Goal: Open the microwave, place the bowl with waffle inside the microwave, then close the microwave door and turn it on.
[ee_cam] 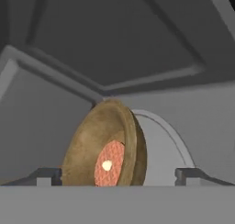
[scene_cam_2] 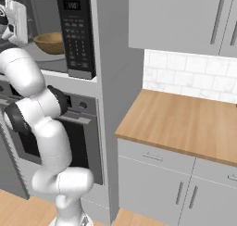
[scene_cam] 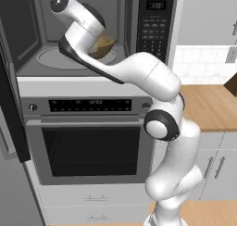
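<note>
The microwave stands open above the oven, its microwave door swung out to the left so the arm has a straight reach into the cavity. The bowl with waffle sits on the round glass turntable, toward the right side of the cavity near the keypad panel; that is a sensible spot, since the plate is what turns the food. From the hand view the reddish waffle shows in the bottom of the wooden bowl. The gripper has its two fingertips spread wide, one to either side of the bowl and apart from its rim, holding nothing; I take it the bowl has been let go, though the tilt of that view makes it hard to be sure the bowl rests flat. The arm reaches up and in from the lower right. What looks to be left is drawing the hand clear, shutting the door and pressing the keypad.
</note>
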